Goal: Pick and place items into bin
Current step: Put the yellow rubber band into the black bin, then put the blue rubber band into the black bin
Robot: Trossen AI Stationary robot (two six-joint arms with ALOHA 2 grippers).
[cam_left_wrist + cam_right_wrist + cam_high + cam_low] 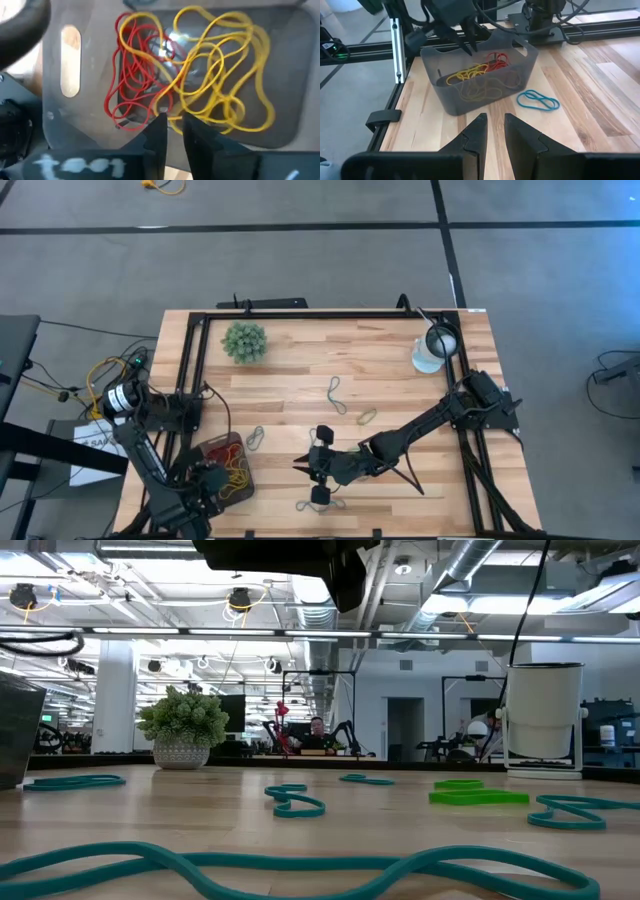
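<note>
The bin point(226, 470) sits at the front left part of the table point(300, 380), close to the left frame rail point(190, 370) and near the front edge, with red and yellow rubber bands point(200, 75) piled inside it. The left gripper point(173, 131) hangs over the bin's front portion, its fingertips a narrow gap apart just above the bands and gripping nothing; the right wrist view shows its tips point(470, 47) at the bin's rim level, empty. The right gripper point(492, 131) reaches across from the right rail to the front middle of the table, pointing at the bin over bare wood, its fingers a small way apart and empty. Between it and the bin lies one blue-grey band point(538, 100), just beside the bin's wall but not touching it. More loose bands lie on open wood: a blue-grey loop point(335, 395) near the middle, a yellow-green band point(367, 417) to its right, and one point(322, 503) near the front edge under the right arm. The fuzzy plant ball point(245, 341) stands by the back left corner and the white round object point(434, 348) by the back right corner, leaving the table's centre and back middle largely free.
</note>
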